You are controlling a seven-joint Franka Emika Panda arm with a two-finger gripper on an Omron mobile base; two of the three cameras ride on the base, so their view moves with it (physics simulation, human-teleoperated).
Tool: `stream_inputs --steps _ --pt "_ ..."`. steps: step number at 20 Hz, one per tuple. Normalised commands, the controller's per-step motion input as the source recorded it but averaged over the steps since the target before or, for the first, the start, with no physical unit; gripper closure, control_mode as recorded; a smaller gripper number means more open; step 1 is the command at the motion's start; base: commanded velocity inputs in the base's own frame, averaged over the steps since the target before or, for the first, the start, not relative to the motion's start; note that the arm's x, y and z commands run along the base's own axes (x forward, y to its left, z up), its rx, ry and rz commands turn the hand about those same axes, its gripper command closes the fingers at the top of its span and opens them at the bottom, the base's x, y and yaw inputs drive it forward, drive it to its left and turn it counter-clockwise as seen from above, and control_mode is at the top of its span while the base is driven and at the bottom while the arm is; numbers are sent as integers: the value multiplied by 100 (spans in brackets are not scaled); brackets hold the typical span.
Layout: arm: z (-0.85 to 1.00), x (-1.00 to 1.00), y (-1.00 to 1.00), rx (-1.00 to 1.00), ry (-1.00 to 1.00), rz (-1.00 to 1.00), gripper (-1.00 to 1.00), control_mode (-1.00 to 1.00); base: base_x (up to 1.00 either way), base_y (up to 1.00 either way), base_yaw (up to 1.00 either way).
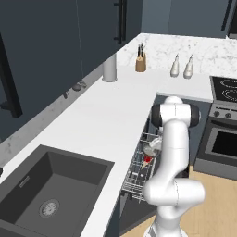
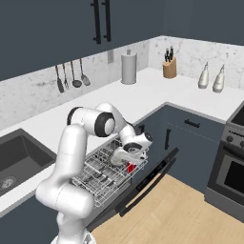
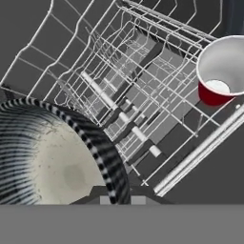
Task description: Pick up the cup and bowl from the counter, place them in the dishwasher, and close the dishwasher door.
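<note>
Claw pinches ribbed dark-striped bowl over wire rack.

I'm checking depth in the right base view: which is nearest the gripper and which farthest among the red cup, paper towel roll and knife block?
1. Red cup: in the dishwasher rack, just below the gripper.
2. Paper towel roll: back on the counter, by the wall.
3. Knife block: far corner, to the right.

Left base view: looking forward and down from behind the arm's left, over the counter.
Right base view: looking from behind the arm's right; both are sharing the dishwasher rack.
Hand view: hanging close above the rack, facing down.
</note>
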Motion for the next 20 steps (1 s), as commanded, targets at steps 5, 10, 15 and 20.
stream_inputs --steps 5,10,15,20 --pt "-47 42 50 -7 0 13 100 -100 0 0 0" --pt "-46 37 39 -9 0 11 100 -100 0 0 0" --pt "-65 9 11 -9 -2 13 100 -100 0 0 0" --pt "-65 -2 0 -6 -12 15 100 -100 0 0 0"
